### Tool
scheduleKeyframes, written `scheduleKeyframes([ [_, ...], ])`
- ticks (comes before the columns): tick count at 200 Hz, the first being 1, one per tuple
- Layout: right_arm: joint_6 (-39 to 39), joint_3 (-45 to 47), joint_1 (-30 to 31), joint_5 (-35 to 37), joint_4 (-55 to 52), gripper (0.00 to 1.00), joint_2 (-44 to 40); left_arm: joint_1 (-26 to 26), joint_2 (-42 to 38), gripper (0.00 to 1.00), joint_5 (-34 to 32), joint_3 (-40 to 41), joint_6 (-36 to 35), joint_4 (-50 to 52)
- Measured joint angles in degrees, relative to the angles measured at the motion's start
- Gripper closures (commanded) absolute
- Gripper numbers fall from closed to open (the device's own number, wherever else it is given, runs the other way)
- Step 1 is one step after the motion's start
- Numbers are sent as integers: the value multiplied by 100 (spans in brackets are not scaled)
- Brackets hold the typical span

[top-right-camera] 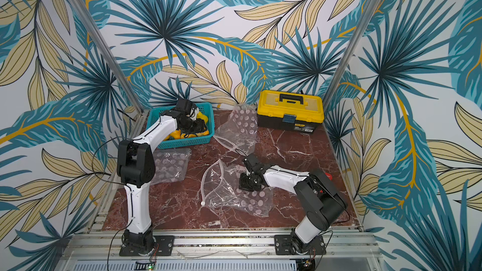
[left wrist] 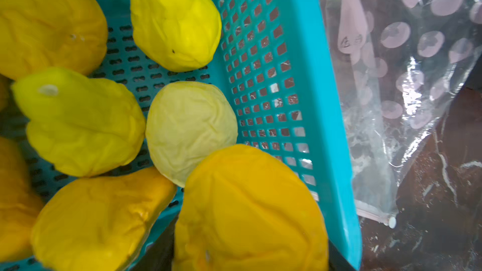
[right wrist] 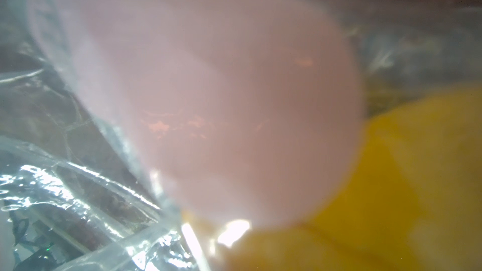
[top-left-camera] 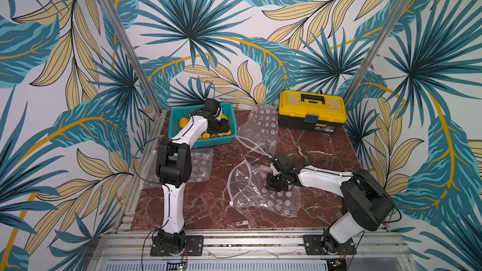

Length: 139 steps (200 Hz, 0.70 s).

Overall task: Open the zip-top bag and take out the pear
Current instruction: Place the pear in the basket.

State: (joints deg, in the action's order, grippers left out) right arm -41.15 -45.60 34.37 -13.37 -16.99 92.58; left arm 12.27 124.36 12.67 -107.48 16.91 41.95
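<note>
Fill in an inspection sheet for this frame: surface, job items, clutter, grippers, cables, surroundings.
Surface: red marble-pattern tabletop.
Job's things: dotted zip-top bag lies crumpled mid-table, mouth open; a yellow shape shows in the right wrist view, too blurred to name. Teal basket holds several yellow pears.
Clutter: two more dotted bags, one beside the basket, one behind the left arm; yellow toolbox, lid shut.
Grippers: left gripper over the basket, jaws hidden; right gripper shut, on the bag.
Cables: black leads along both arms.
Surroundings: leaf-print walls.
</note>
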Motion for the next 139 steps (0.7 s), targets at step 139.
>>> scheduleKeyframes([
  [139, -15, -271, -33, 63, -857, 79, -85, -33, -129, 13, -70, -415, -109, 387],
])
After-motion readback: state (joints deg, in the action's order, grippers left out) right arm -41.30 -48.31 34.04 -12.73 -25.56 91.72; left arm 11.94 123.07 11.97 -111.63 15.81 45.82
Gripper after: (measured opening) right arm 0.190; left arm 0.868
